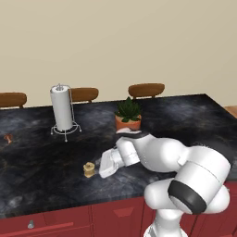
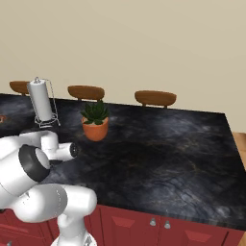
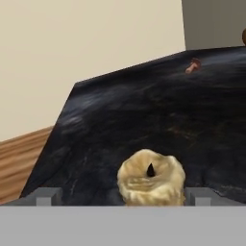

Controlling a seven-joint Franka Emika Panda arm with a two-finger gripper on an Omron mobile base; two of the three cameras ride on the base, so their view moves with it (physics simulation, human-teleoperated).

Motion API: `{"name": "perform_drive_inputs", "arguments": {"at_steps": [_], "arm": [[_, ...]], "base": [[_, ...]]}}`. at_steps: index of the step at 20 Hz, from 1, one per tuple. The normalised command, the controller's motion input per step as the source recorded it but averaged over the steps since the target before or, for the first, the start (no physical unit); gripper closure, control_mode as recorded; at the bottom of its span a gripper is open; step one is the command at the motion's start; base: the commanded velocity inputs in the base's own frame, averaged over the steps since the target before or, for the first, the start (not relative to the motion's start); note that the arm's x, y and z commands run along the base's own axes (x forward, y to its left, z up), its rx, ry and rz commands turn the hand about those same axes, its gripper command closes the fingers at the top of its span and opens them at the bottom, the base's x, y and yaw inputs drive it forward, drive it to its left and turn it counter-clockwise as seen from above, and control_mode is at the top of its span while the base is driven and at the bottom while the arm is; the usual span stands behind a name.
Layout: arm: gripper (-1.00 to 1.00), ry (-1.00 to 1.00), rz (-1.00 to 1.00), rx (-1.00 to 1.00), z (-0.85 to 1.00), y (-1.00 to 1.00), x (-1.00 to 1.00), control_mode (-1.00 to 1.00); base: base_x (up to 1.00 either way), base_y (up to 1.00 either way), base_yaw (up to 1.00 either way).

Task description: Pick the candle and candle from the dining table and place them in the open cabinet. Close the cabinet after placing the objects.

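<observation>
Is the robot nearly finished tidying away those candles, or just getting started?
Just getting started. Nothing looks put away yet. The squat tan candle still sits on the black table, with the gripper open around it, its fingers on either side. A small orange object lies farther along the table. Both candles and closing the cabinet remain.

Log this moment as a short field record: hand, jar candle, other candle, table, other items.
hand: low over the dining table, fingers on either side of the jar candle; contact cannot be told
jar candle: squat, tan-yellow, upright on the stone top, dark wick showing
other candle: small orange piece near the table's left edge, far from the hand
dining table: black marbled top, dark red fronts with silver knobs
other items: paper towel holder, potted plant, three chair backs behind the table
</observation>
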Motion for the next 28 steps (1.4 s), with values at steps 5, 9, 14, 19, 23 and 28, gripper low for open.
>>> {"name": "perform_drive_inputs", "arguments": {"at_steps": [5,9,14,19,23,28], "arm": [[-1.0,0.01,0.0,0.0,-0.12,0.0,0.21,-1.0],[-1.0,0.05,0.0,-0.01,-0.23,0.01,0.19,-1.0],[-1.0,0.05,0.0,-0.02,-0.32,0.0,0.08,-1.0],[-1.0,0.0,0.0,0.0,-0.1,0.02,0.08,-1.0],[-1.0,0.0,0.0,0.0,-0.06,0.13,0.11,-1.0],[-1.0,0.0,0.0,0.0,-0.11,0.26,0.1,-1.0]], "base": [[0.0,0.0,0.0],[0.0,0.0,0.0],[0.0,0.0,0.0],[0.0,0.0,0.0],[0.0,0.0,0.0],[0.0,0.0,0.0]]}}
